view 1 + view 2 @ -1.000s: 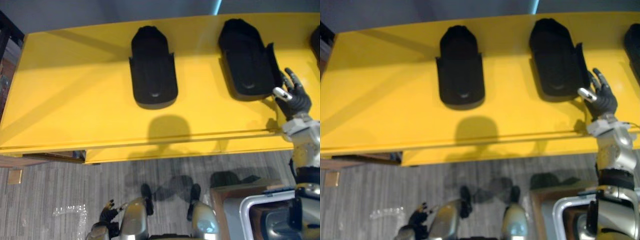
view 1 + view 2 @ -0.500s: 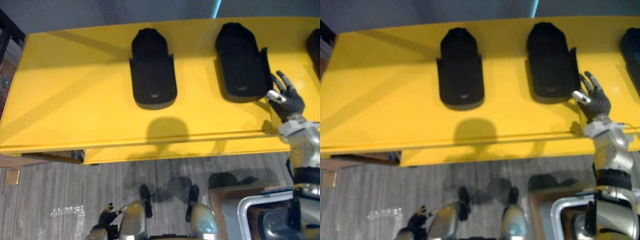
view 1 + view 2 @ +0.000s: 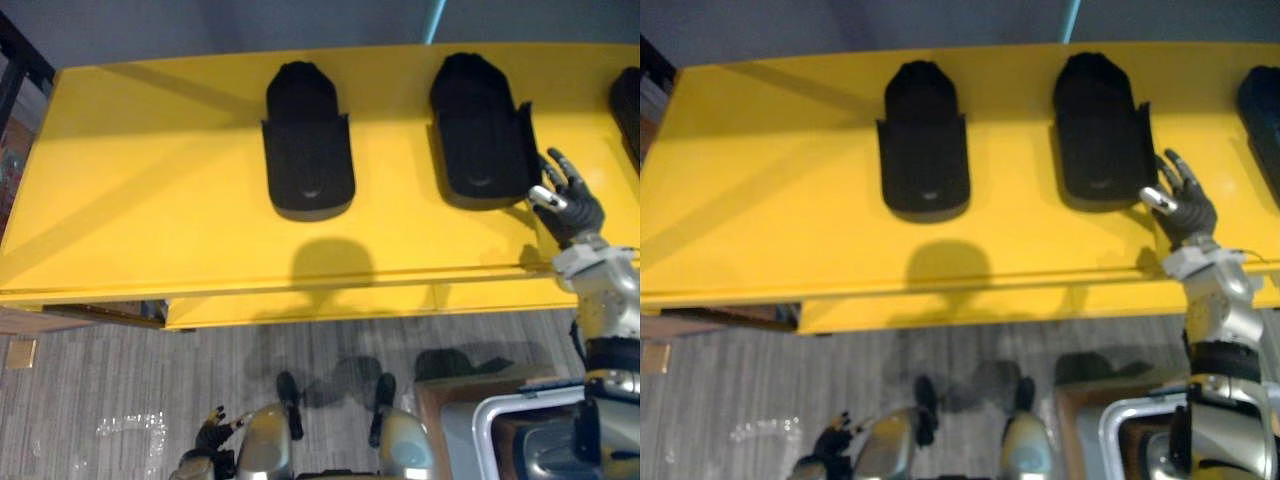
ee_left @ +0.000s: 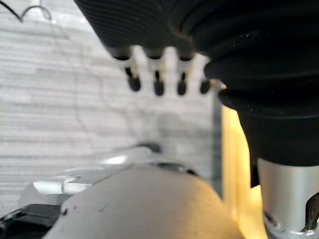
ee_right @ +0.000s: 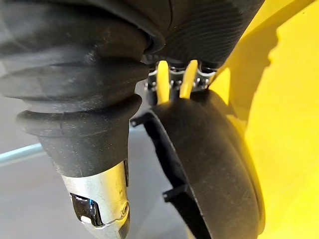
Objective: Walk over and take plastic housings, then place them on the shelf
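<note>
Two black plastic housings lie on the yellow shelf (image 3: 150,200), one in the middle (image 3: 308,140) and one to the right (image 3: 480,130). A third housing (image 3: 628,110) shows at the right edge. My right hand (image 3: 570,205) is open beside the right housing, its straight fingers against that housing's right side. In the right wrist view the fingers (image 5: 172,82) rest on the housing's black rim (image 5: 209,164). My left hand (image 3: 212,432) hangs low over the floor with relaxed fingers (image 4: 157,84) and holds nothing.
A brown box with a white-framed container (image 3: 500,420) stands on the floor at the lower right, close to the shelf's front edge. A dark rack (image 3: 15,60) stands past the shelf's left end. Grey plank floor lies below.
The right housing has slid a little to the left and straightened, with my right hand following it leftward. The middle housing and my left hand have stayed put.
</note>
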### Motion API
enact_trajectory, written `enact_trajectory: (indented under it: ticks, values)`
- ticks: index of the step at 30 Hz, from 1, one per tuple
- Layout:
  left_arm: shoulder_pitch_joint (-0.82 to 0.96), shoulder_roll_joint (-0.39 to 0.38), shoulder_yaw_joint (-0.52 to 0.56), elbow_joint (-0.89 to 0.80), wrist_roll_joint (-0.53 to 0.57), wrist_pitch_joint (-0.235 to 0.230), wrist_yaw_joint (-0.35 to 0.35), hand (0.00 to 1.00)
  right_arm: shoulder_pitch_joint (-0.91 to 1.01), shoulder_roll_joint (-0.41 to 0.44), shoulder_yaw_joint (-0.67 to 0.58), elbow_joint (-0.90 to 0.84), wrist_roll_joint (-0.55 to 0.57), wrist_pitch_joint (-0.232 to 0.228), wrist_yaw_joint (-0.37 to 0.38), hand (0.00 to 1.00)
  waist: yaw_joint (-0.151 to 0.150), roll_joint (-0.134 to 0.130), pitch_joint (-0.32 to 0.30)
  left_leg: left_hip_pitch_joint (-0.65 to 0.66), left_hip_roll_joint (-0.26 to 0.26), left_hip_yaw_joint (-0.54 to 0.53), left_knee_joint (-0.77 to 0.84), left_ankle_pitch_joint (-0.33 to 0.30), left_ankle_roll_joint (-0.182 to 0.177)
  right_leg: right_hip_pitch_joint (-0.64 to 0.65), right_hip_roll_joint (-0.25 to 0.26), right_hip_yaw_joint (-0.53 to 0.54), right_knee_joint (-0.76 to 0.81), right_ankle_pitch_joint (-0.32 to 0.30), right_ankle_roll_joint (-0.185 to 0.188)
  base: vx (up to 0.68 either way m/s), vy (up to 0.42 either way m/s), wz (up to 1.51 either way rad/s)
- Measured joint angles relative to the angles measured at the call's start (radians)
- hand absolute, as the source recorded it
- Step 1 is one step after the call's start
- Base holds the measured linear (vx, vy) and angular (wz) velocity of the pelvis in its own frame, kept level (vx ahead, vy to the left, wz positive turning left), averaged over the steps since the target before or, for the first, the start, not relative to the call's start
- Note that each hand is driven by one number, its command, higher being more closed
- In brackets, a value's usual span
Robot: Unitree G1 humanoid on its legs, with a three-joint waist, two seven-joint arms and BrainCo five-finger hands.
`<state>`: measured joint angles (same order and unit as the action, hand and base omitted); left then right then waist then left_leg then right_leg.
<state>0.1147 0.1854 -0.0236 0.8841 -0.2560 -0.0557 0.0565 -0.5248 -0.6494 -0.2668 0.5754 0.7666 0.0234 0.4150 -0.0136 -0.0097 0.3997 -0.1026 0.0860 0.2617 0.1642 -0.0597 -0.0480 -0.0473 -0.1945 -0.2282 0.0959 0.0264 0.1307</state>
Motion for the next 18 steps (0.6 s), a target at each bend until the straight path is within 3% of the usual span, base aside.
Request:
enact_trajectory:
  ticks: [3,5,8,12,14,16,18]
  values:
    - [0.005,-0.003,0.000,0.000,0.000,-0.002,0.002,0.00,0.005,0.003,-0.006,-0.012,-0.049,-0.088,-0.080,0.00,-0.002,0.000,-0.005,0.027,-0.006,-0.001,-0.022,0.012,-0.003,0.017,-0.004,-0.007,-0.003,0.000,0.000,0.00,0.000,0.00]
    - [0.018,-0.005,0.000,0.001,0.000,-0.005,0.006,0.00,0.040,0.028,-0.049,-0.111,-0.150,-0.182,-0.174,0.00,-0.005,-0.006,-0.041,0.035,-0.013,0.000,-0.054,0.026,-0.004,0.016,-0.005,-0.009,-0.016,0.001,0.001,0.00,0.000,0.00]
    - [0.051,-0.006,0.003,0.002,0.000,-0.007,0.015,0.00,0.140,0.095,-0.079,-0.292,-0.341,-0.277,-0.318,0.00,-0.009,-0.023,-0.104,0.071,-0.017,0.003,-0.105,0.042,-0.011,0.035,-0.006,-0.013,-0.033,0.001,0.000,0.06,0.003,-0.01]
    - [0.084,-0.006,0.005,0.023,0.000,-0.009,0.031,0.00,0.316,0.242,-0.076,-0.483,-0.503,-0.317,-0.459,0.00,-0.026,-0.053,-0.189,0.134,-0.024,0.019,-0.184,0.065,-0.018,0.069,0.003,-0.012,-0.068,0.000,0.001,0.07,-0.012,-0.10]
    - [0.084,-0.009,0.011,0.052,0.000,-0.008,0.040,0.00,0.405,0.323,-0.075,-0.543,-0.500,-0.332,-0.495,0.00,-0.037,-0.056,-0.216,0.165,-0.030,0.028,-0.224,0.078,-0.018,0.080,0.004,-0.007,-0.075,0.000,0.002,0.05,0.010,-0.13]
    - [0.082,-0.010,0.011,0.082,-0.001,-0.008,0.050,0.00,0.508,0.447,-0.050,-0.567,-0.400,-0.333,-0.527,0.00,-0.055,-0.056,-0.237,0.194,-0.035,0.049,-0.245,0.082,-0.019,0.089,0.005,0.009,-0.078,-0.002,0.005,0.02,0.023,-0.23]
    - [0.076,-0.012,0.011,0.083,-0.001,-0.008,0.053,0.00,0.591,0.529,-0.003,-0.563,-0.370,-0.333,-0.556,0.00,-0.061,-0.051,-0.242,0.207,-0.036,0.058,-0.246,0.080,-0.018,0.097,0.005,0.016,-0.081,-0.002,0.007,0.00,0.016,-0.19]
